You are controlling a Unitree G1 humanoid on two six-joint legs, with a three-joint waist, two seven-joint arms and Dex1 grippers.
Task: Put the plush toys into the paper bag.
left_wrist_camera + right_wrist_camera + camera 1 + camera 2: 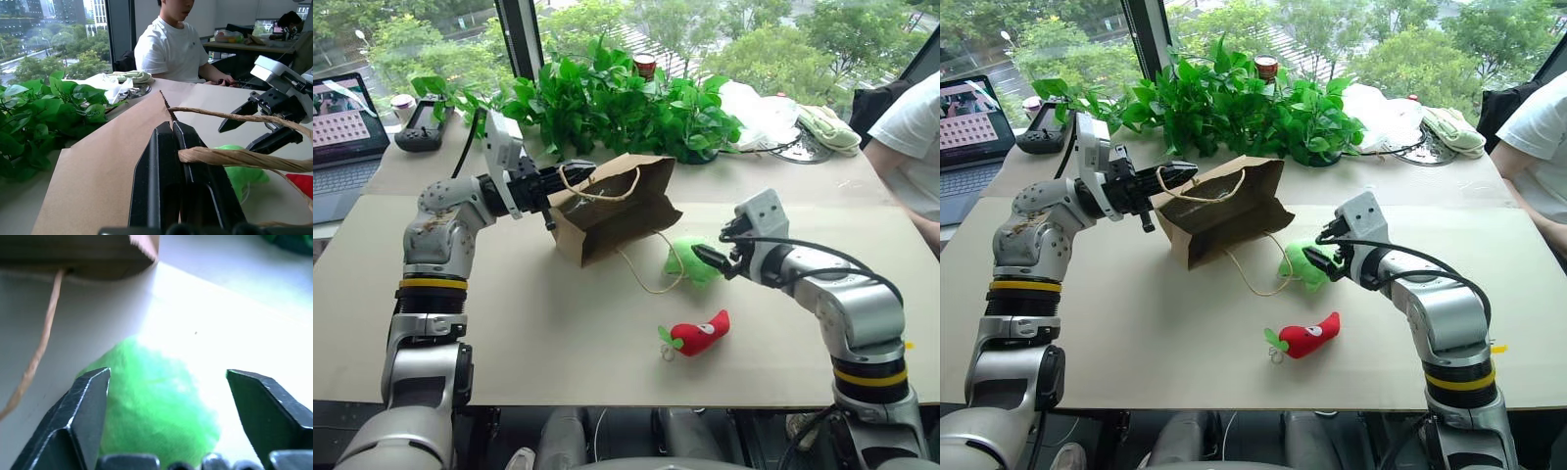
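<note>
The brown paper bag (612,208) lies tilted on the table, its mouth turned toward the table's front edge. My left gripper (554,186) is shut on the bag's top rim (166,105), and a twisted cord handle (230,157) lies across its fingers. The light-green plush toy (691,262) rests on the table just right of the bag. My right gripper (712,258) hangs open right over it, one finger on each side of the toy (156,401). The red chili plush toy (701,334) lies alone nearer the table's front edge.
Leafy green plants (607,98) line the back behind the bag. A laptop (342,137) and a black handheld device (419,125) sit at the far left. A white plastic bag (759,113) and a cloth (827,127) lie at the back right. A person in a white shirt (911,137) sits at the right edge.
</note>
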